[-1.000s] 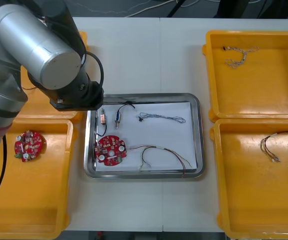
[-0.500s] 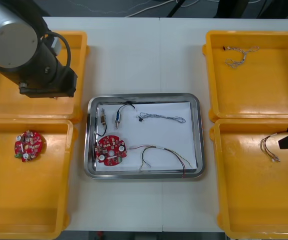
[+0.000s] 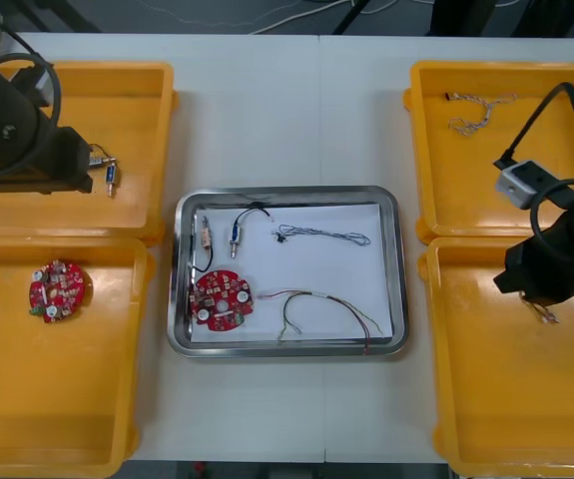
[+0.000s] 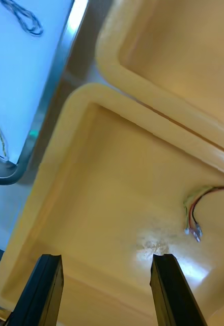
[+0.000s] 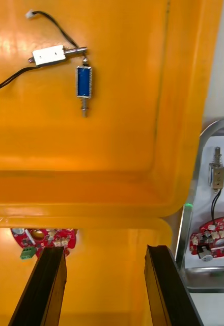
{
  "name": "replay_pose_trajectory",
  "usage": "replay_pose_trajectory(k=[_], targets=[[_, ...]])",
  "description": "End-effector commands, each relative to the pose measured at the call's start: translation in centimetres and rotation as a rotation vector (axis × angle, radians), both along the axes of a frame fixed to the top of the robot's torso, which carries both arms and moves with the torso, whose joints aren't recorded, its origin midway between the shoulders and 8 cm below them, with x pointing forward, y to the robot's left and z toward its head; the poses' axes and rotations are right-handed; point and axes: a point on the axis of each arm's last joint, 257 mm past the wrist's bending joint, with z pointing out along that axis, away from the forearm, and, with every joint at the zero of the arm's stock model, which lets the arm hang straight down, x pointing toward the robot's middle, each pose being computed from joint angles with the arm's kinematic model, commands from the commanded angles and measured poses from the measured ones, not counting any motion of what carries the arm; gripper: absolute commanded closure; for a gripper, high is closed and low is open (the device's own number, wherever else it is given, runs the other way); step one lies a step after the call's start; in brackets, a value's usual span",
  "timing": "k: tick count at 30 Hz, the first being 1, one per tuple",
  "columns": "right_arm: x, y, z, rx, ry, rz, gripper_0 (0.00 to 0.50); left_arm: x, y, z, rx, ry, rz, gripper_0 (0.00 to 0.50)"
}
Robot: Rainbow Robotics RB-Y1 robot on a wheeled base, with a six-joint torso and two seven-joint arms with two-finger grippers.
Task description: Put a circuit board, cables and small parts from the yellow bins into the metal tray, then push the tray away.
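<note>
Metal tray (image 3: 398,299): dead centre of the tabletop (image 3: 277,110), white inside, flanked by the 4 yellow bins, and it's loaded.
Tray contents: 1 round red circuit board (image 3: 222,300) in the near-left corner, and 2 small metal parts (image 3: 206,236) side by side just beyond it. A thin dark cable (image 3: 322,236) runs across the far half and a red and yellow cable (image 3: 328,308) curls along the near edge.
Left hand (image 5: 104,249): released, fingers standing wide apart with nothing between them. It hangs over the seam where the far left bin (image 3: 137,110) meets the near left bin (image 3: 67,399).
Far left bin: 2 loose metal parts (image 5: 84,84) lie on its floor beyond the fingertips, 1 blue-bodied and 1 white, touching at their ends, with a black lead trailing off.
Near left bin: a second circuit board (image 3: 57,290) lies there, well apart from the tray.
Right hand (image 4: 107,257): released too, fingers spread and empty, poised above the floor of the near right bin (image 3: 496,399).
Near right bin: a spare red and yellow cable (image 4: 194,216) lies past the fingertips, off to 1 side and clear of both fingers.
Far right bin (image 3: 526,180): a pale twisted cable (image 3: 478,112) lies in its far corner.
</note>
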Motion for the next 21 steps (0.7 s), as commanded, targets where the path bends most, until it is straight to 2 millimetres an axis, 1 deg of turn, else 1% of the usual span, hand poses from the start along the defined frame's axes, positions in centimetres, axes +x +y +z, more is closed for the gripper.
replay_pose_trajectory(k=[1, 3, 4, 5, 6, 9, 10, 12, 13, 15, 16, 18, 21], targets=[[0.5, 3.8, 1.0, -0.07, -0.042, 0.191, 0.0, -1.5, 3.9, 1.1, 0.133, -0.025, -0.126, 0.048], [0.4, 5.2, 0.9, -0.091, -0.042, 0.251, 0.0, -2.1, 4.7, 0.8, 0.141, -0.015, -0.134, 0.049], [0.4, 5.6, 0.8, -0.095, -0.041, 0.264, 0.0, -2.3, 4.9, 0.6, 0.142, -0.011, -0.137, 0.048], [0.3, 6.5, 0.7, -0.099, -0.041, 0.296, 0.0, -2.5, 5.2, 0.5, 0.144, -0.008, -0.141, 0.049], [0.3, 6.9, 0.7, -0.102, -0.042, 0.308, 0.0, -2.6, 5.4, 0.5, 0.146, -0.006, -0.144, 0.046], [0.1, 9.7, 0.6, -0.12, -0.049, 0.398, 0.0, -3.0, 6.0, 0.5, 0.134, 0.0, -0.146, 0.046], [0.0, 10.1, 0.5, -0.123, -0.048, 0.413, 0.0, -3.1, 6.2, 0.5, 0.133, 0.0, -0.145, 0.047], [-0.3, 12.1, 0.3, -0.133, -0.048, 0.476, 0.0, -3.4, 6.5, 0.3, 0.131, 0.006, -0.147, 0.046], [-0.3, 12.6, 0.3, -0.136, -0.049, 0.492, 0.0, -3.5, 6.6, 0.3, 0.129, 0.008, -0.147, 0.047], [-0.6, 14.4, -0.1, -0.149, -0.038, 0.553, 0.0, -3.8, 6.9, 0.0, 0.128, 0.011, -0.145, 0.047], [-0.7, 14.8, -0.2, -0.154, -0.035, 0.567, 0.0, -3.9, 7.0, 0.0, 0.13, 0.011, -0.144, 0.046], [-0.9, 16.5, -0.8, -0.176, -0.029, 0.621, 0.0, -4.1, 7.2, -0.3, 0.129, 0.008, -0.143, 0.048], [-1.2, 18.4, -1.5, -0.212, -0.032, 0.686, 0.0, -4.0, 7.4, -0.3, 0.126, -0.009, -0.139, 0.047]])
